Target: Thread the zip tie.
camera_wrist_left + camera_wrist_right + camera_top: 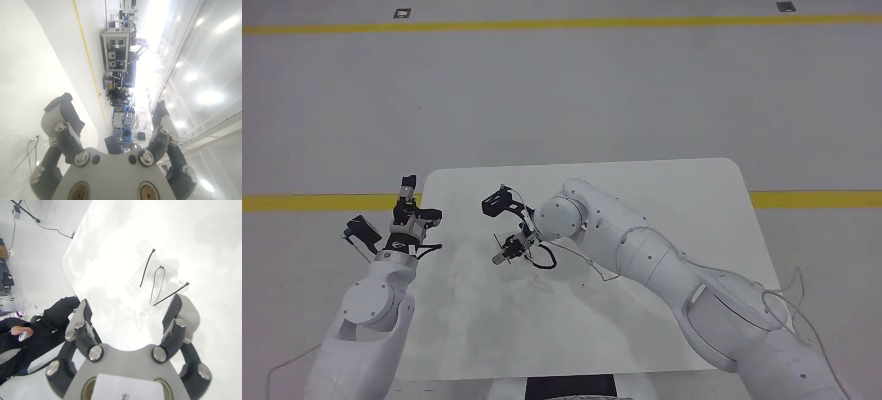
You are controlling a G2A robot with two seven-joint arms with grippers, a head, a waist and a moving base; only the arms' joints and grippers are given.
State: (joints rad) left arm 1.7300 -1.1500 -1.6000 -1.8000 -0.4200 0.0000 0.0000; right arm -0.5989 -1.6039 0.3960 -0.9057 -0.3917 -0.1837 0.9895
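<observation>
Black zip ties (146,268) lie loose on a clear plastic sheet (138,291) on the white surface (113,237), two of them straight, with thinner curved strands between them that meet at their heads. The right gripper (130,304) hangs above the surface near the ties without touching them, its jaws spread wide and holding nothing. The left gripper (112,103) is by the surface's left edge, well apart from the ties, its jaws likewise wide apart and empty.
</observation>
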